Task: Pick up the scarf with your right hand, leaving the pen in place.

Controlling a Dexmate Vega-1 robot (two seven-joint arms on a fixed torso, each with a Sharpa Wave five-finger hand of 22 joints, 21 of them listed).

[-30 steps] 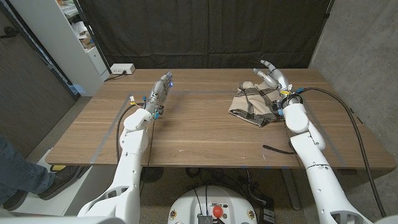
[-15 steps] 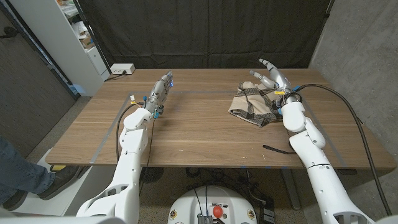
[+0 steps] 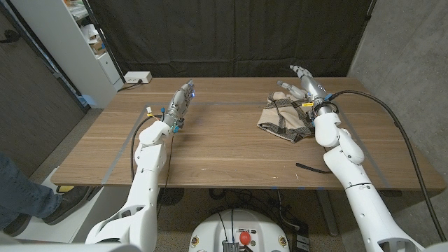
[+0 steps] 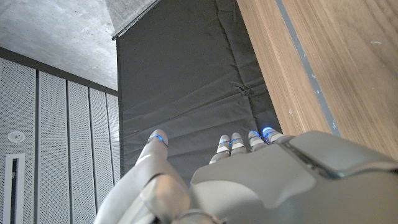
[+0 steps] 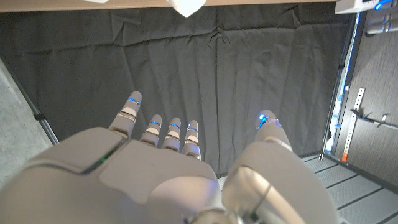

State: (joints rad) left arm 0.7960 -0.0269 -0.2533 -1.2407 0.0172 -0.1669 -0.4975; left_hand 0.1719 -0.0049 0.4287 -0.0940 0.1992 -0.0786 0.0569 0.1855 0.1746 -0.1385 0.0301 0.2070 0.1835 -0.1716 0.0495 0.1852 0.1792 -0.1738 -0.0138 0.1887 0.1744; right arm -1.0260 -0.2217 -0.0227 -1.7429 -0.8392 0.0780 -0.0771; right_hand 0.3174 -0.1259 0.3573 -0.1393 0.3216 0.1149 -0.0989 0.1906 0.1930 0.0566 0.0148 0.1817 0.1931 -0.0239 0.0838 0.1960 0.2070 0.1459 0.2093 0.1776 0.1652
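A dark curtain [image 3: 231,35] is hanging behind the wooden tabletop [image 3: 224,150]. The scarf [image 3: 283,119] is lying crumpled there, the right robot hand [image 3: 302,85] hovering empty with fingers spread above its far edge. The left robot hand [image 3: 180,103], well apart from the scarf, is also holding nothing, fingers extended.

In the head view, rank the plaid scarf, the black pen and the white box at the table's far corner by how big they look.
1. Crumpled tan plaid scarf, clearly largest.
2. White rectangular box, clearly bigger than the pen, though the box sits farther from the camera.
3. Thin black pen.
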